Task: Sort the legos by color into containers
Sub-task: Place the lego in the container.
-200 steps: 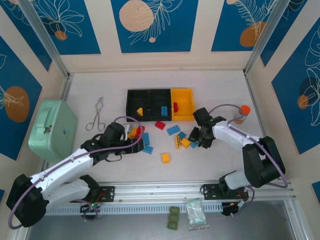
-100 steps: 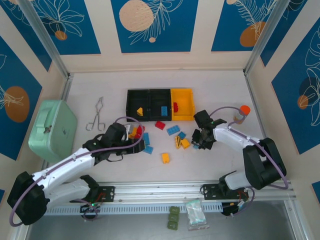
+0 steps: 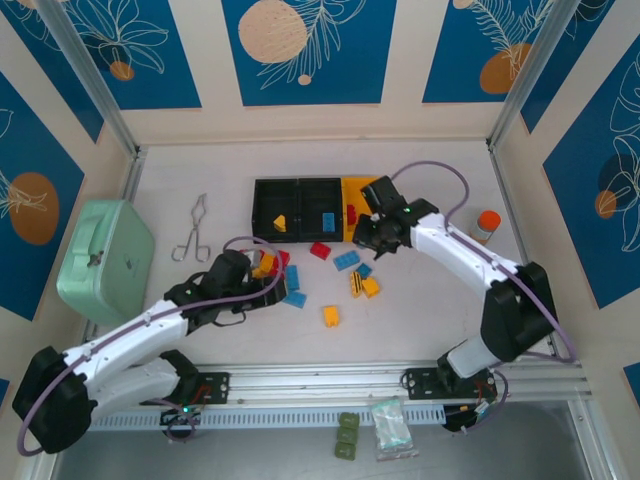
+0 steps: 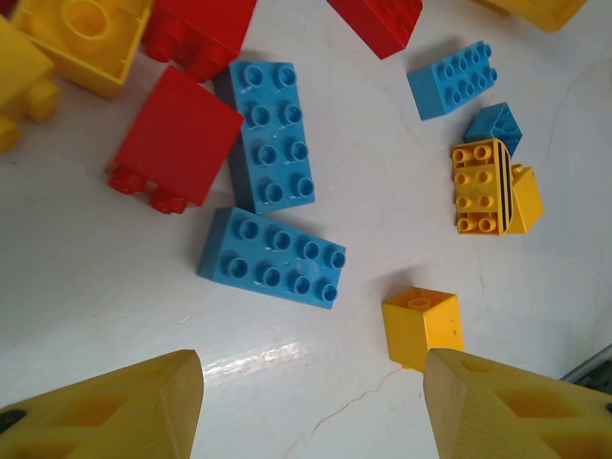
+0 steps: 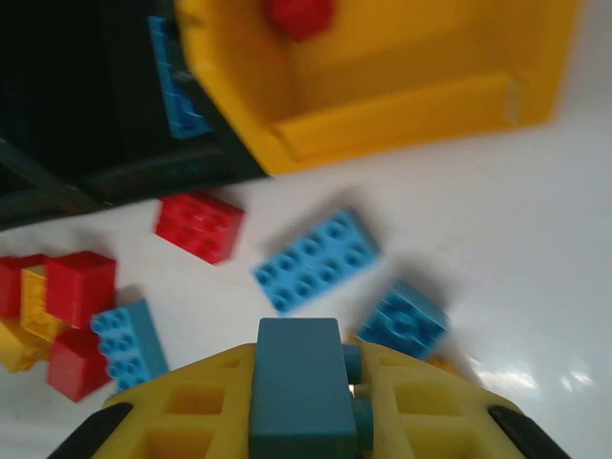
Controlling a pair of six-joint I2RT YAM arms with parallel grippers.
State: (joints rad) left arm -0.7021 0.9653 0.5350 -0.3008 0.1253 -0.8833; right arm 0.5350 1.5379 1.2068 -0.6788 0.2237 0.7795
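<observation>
Three joined bins stand at the back: two black [image 3: 298, 186] and one yellow [image 3: 372, 187]. The left black bin holds a yellow brick [image 3: 280, 222], the middle one a blue brick [image 3: 327, 220], the yellow bin a red brick [image 3: 351, 211]. My right gripper [image 3: 373, 238] hovers by the yellow bin's front edge, shut on a blue brick [image 5: 296, 387]. Loose red, yellow and blue legos [image 3: 300, 275] lie scattered below the bins. My left gripper [image 4: 311, 382] hangs open above the table, just short of a flat blue brick [image 4: 273, 256] and a small yellow brick [image 4: 423, 327].
A mint-green lidded box [image 3: 105, 258] sits at the left edge, with metal tongs [image 3: 190, 230] beside it. An orange-capped bottle [image 3: 485, 226] stands at the right. The enclosure walls close in the table on three sides.
My right gripper has lifted a blue brick from the right of the pile and carried it up and left to the bins. The left arm has hardly moved.
</observation>
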